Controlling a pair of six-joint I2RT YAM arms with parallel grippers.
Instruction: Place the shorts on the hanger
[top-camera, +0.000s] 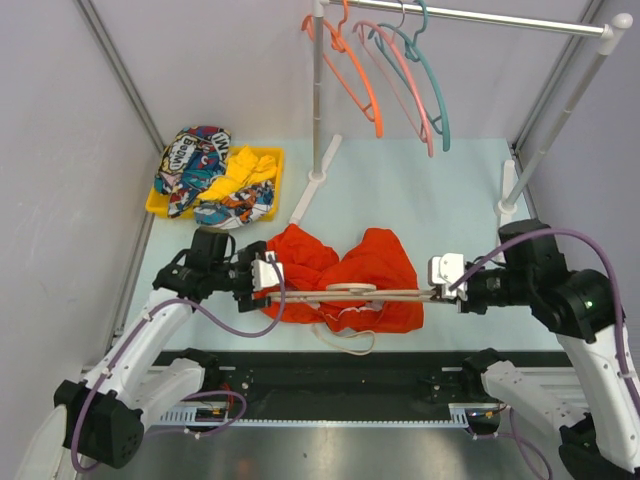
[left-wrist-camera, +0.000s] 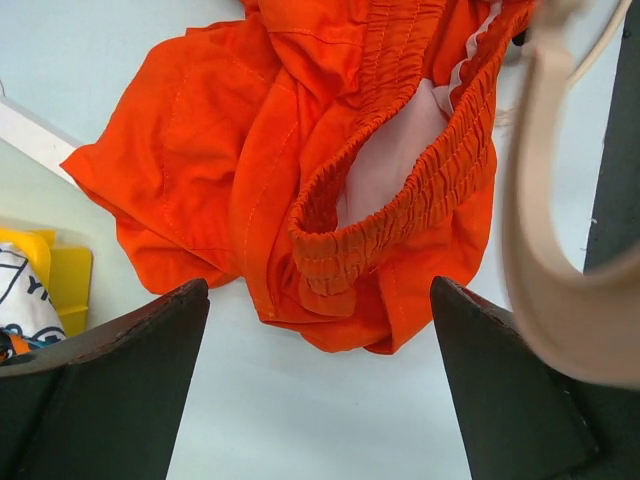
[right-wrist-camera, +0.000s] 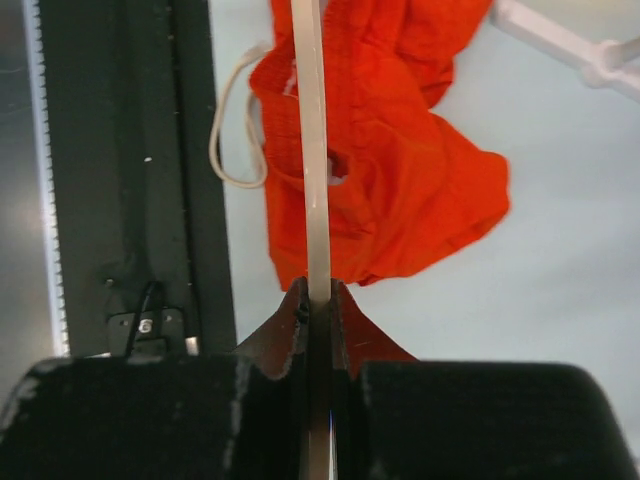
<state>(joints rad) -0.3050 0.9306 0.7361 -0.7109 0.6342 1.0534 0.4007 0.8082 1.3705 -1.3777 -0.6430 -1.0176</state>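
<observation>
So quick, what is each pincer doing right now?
Left pincer: open, holding nothing.
Right pincer: closed on the beige hanger.

This is looking like a robotics lab cell: plain grey panels (top-camera: 60, 130) are walling in a pale worktop (top-camera: 420, 200), a left arm (top-camera: 150, 330) and a right arm (top-camera: 590, 340) are sitting bolted at its near edge, a rail (top-camera: 480, 17) is carrying hangers (top-camera: 355, 85), and a yellow bin (top-camera: 154, 207) is holding garments (top-camera: 200, 165).
</observation>
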